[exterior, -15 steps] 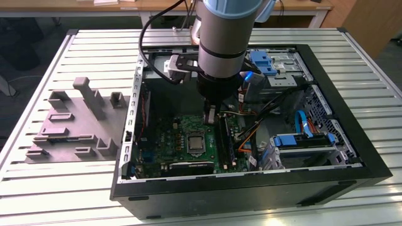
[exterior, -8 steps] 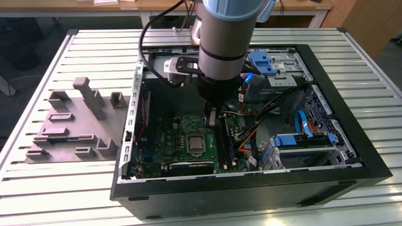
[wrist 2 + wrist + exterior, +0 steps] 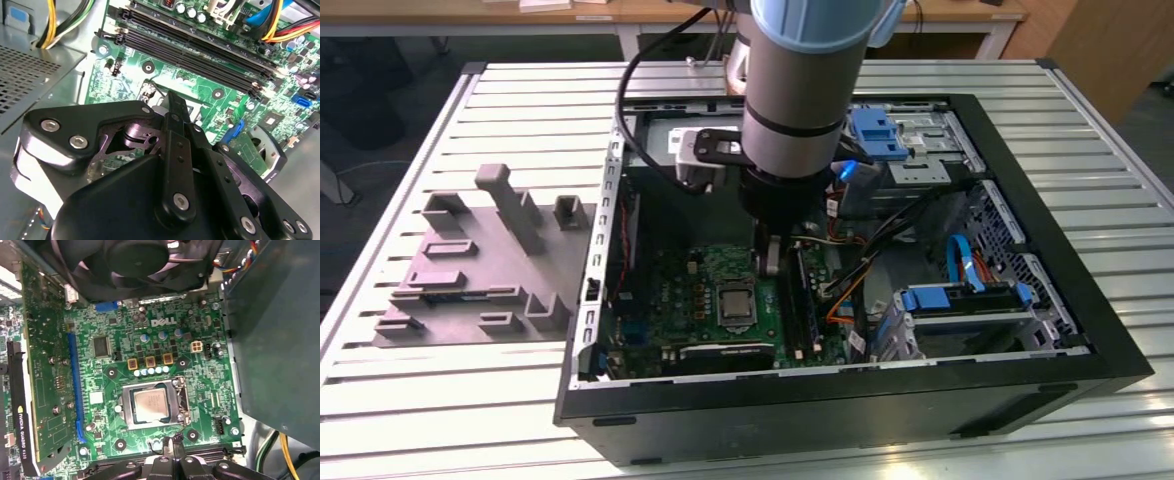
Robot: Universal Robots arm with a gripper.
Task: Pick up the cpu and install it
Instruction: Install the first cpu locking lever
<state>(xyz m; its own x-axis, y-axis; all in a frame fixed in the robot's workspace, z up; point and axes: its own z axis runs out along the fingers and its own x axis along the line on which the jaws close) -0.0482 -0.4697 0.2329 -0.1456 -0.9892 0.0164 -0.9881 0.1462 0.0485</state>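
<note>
– Checking the cpu (image 3: 151,402) first: where does it sit?
– In the socket (image 3: 127,412) on the board (image 3: 100,385), inside the open case (image 3: 1067,300). It lies flat, with the silvery top facing up.

– Long axis?
– It has no long axis, as the chip is square. In the first wrist view its edges run parallel to the socket frame. I cannot make out any corner mark, so I cannot tell which way it is keyed.

– Gripper (image 3: 171,444) state?
– The fingers are drawn together with nothing between them. In the first wrist view the tips hang just past the socket's edge, near the cpu but apart from it. In the exterior view they stand just to the cpu's right, low over the board. Whether the tips touch the board I cannot tell.

– What is hidden or cut off?
– In the second wrist view the gripper body covers most of the socket, and the cpu is not visible there. The memory slots (image 3: 200,55) beyond it show clearly. In the first wrist view the fan (image 3: 135,260) is cut off by the frame edge, and only the finger ends show. Whether the socket frame clamps the chip is hard to make out.

– Anything outside the case?
– The grey fixture plate (image 3: 467,270) lies on the slatted table (image 3: 454,400), on the exterior view's left.
</note>
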